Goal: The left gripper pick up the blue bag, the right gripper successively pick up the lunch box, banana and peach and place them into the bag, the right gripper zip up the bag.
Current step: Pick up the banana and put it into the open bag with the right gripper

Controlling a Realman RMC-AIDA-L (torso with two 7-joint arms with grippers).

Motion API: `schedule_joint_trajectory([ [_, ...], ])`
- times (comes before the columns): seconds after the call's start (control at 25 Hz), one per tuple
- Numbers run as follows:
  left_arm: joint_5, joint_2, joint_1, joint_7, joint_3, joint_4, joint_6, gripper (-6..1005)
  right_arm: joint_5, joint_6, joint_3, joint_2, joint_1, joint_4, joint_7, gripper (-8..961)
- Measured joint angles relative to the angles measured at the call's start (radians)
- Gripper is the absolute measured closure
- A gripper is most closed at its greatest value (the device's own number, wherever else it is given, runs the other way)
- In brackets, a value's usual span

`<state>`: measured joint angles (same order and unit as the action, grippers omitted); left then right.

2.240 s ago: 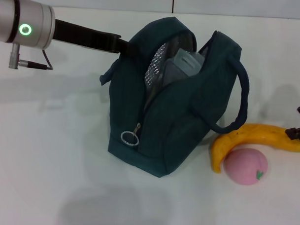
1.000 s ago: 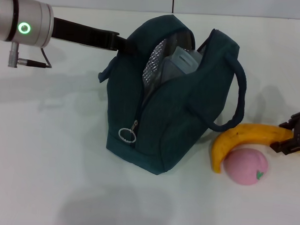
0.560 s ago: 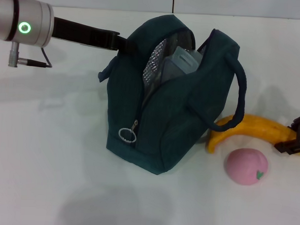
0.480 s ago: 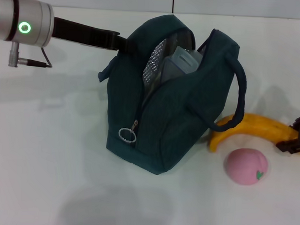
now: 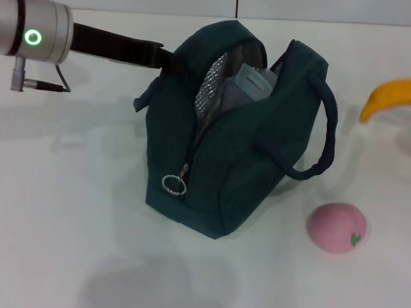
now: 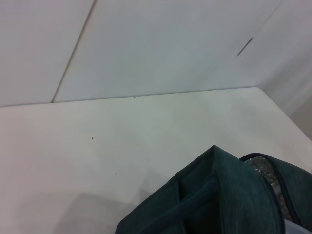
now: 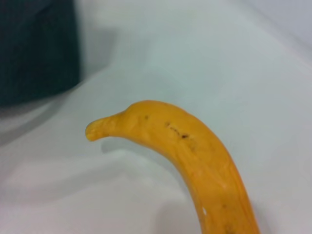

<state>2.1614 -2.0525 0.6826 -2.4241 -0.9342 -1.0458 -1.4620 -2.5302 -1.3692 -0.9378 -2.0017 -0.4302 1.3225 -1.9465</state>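
The banana (image 5: 396, 95) runs off the head view's right edge — right gripper unseen.

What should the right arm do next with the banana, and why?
Probably carry the banana sideways toward the open top of the blue bag, then lower it in. It is already off the table, to the right of the bag, and the lunch box sits inside. The left arm reaches to the bag's far side; the peach lies on the table.
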Motion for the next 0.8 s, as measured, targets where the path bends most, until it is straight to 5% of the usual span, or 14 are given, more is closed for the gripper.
schedule_joint_trajectory([
  [0.36,0.0,0.01,0.009,-0.026,-0.006,-0.004,-0.015,935,0.187,0.099,-0.112,-0.015,0.033,0.256,0.124,512],
  [0.8,0.0,0.02,0.054,-0.064,-0.008,-0.003,-0.02,934,0.105,-0.141,-0.192,-0.011,-0.173,0.368,0.198,512],
])
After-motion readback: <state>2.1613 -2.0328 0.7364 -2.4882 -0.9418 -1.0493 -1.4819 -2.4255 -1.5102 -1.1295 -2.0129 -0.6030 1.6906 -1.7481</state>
